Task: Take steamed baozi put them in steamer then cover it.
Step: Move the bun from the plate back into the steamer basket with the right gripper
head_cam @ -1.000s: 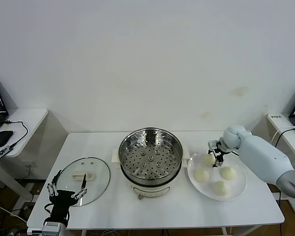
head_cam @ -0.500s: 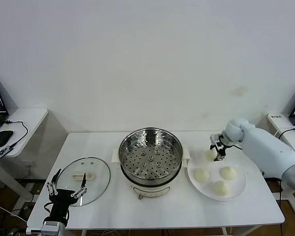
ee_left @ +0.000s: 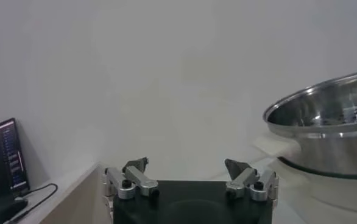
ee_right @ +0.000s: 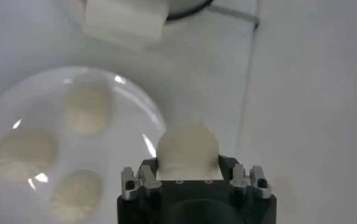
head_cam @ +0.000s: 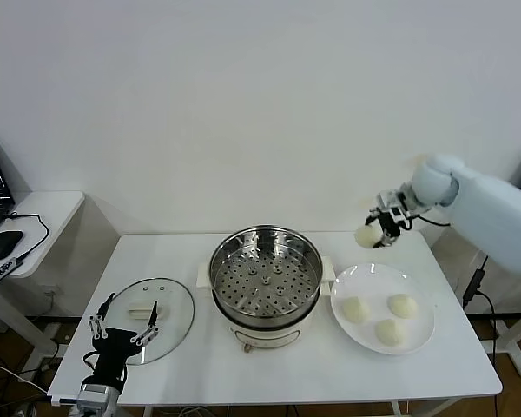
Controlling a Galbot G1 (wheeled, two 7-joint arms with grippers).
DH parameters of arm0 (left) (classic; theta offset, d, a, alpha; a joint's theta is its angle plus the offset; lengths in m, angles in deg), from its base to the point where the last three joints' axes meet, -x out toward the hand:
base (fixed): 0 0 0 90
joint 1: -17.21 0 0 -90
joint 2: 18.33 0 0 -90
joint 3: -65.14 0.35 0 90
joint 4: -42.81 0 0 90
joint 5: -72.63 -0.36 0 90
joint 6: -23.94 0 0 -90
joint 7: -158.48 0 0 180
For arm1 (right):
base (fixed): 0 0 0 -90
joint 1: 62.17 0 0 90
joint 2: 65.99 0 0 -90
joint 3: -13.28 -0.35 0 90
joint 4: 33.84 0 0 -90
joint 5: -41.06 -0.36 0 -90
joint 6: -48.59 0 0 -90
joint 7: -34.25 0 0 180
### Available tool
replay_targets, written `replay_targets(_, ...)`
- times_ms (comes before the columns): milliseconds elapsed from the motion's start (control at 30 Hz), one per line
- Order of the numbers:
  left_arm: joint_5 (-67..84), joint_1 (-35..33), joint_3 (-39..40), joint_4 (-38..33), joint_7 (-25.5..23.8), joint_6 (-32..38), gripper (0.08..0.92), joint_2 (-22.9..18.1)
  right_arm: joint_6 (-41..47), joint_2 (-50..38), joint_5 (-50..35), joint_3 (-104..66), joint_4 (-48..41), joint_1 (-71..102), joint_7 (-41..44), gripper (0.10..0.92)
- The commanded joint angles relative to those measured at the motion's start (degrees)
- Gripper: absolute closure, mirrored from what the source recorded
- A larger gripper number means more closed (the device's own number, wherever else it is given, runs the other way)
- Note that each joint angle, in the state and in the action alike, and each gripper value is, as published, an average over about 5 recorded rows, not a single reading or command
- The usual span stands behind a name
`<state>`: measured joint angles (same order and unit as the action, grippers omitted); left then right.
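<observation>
1. White wall backs a white worktop (head_cam: 269, 365) carrying the steamer (head_cam: 266, 280), a white plate (head_cam: 421, 334) and the cover (head_cam: 161, 306).
2. Change from earlier frames: the right tool (head_cam: 380, 229) has risen from the plate and now hangs in the air above the worktop's far right edge, to the right of the steamer, pinching one baozi (head_cam: 366, 235). A second ago it was down among four buns.
3. Three baozi (head_cam: 355, 309) are left on the plate, well apart from one another.
4. Right wrist view confirms the grip: the held bun (ee_right: 187, 148) sits between the fingers, with the plate (ee_right: 148, 109) below.
5. Steamer stands upright at worktop centre, mouth up, perforated tray bare.
6. Cover lies flat to the steamer's left, its handle's (head_cam: 146, 309) long axis running left to right.
7. Left tool (head_cam: 122, 322) hovers at the cover's near edge, fingers spread wide, holding nothing; position little changed.
</observation>
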<state>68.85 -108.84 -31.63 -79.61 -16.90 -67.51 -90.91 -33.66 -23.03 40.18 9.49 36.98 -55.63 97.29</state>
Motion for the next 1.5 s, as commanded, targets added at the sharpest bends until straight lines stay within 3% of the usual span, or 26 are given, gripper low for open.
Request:
replay_targets(33,0.51,0.50,-0.04,-0.15,-0.11,-0.05,0.177,0.95,1.38,3.20,-11.70,11.12,8.25,-16.01,-1.60,0.397)
replay_targets(367,1.34,0.85,-1.65,-0.52,-0.28,-0.17,0.177,1.16,-4.35,18.62,-13.99,15.08,5.42,-14.62,-6.26,0.397)
replay_targets(600,1.44,0.64,-3.11,-1.51,-0.33,-0.26,0.177,0.92,-13.31,26.57,-6.37,17.28,-0.11,-10.71,-8.42,0.402)
replay_targets(1100,0.95,0.50,-3.91,-2.58,-0.27,-0.67,0.177,0.27,-28.41,29.95,14.76,15.74,-8.71,-0.91,-13.64,0.398)
replay_targets(1500,0.55,0.52,-3.49,-2.91,-0.28,-0.78,0.177,-0.06,-32.21,30.43,17.07,14.99,-11.86,0.91,-15.35,0.390)
